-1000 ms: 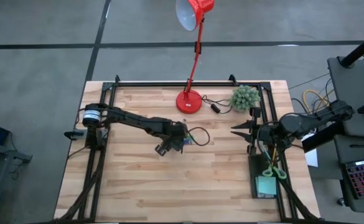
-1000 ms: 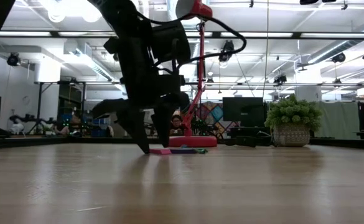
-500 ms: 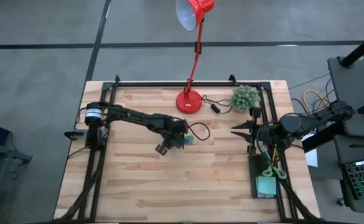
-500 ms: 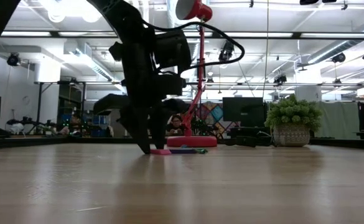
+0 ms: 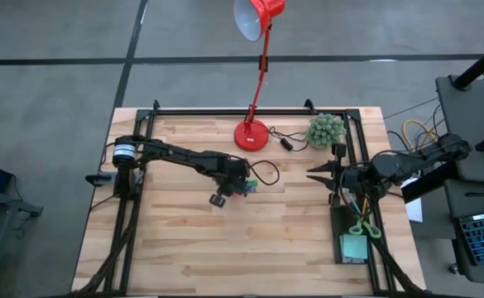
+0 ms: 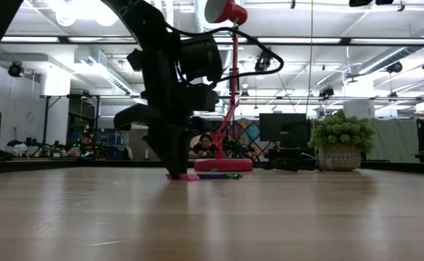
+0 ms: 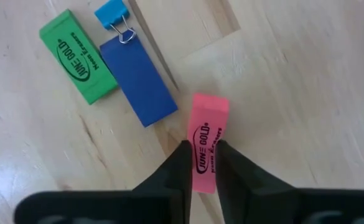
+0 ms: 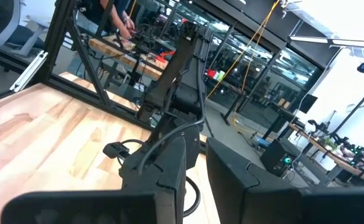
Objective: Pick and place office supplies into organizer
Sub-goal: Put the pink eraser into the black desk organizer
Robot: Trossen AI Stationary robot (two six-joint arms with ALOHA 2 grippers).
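Near the table's middle lie several small office supplies: a pink eraser [image 7: 208,124], a blue block [image 7: 138,81], a green eraser [image 7: 77,56] and a blue binder clip [image 7: 111,15], all flat on the wood. My left gripper [image 7: 201,148] points steeply down over them [image 5: 240,189] and is shut on the pink eraser [image 6: 188,176]. My right gripper [image 5: 310,175] hangs level near the right rail, slightly open and holding nothing. The dark organizer [image 5: 341,222] lies at the right edge with green-handled scissors [image 5: 364,228] and a light-teal pad [image 5: 355,247] in it. My left gripper pinches the pink eraser by its two long sides [image 7: 197,163], at the end nearest the fingers, between its two fingertips [image 7: 180,155]. The fingers come from above, slanting down, and lie along the eraser. The eraser lies flat on the table.
A red desk lamp stands on its base [image 5: 251,134] at the far middle, with a black cable [image 5: 268,175] looping beside the supplies. A green ball plant [image 5: 326,129] sits at the far right. Black frame rails [image 5: 142,132] edge the table. Bare wood spreads toward the near edge.
My left gripper has sunk slightly, rolled about its pointing line and shut its wide-spread fingers onto the pink eraser. The eraser has stayed flat on the table. My right arm has kept still.
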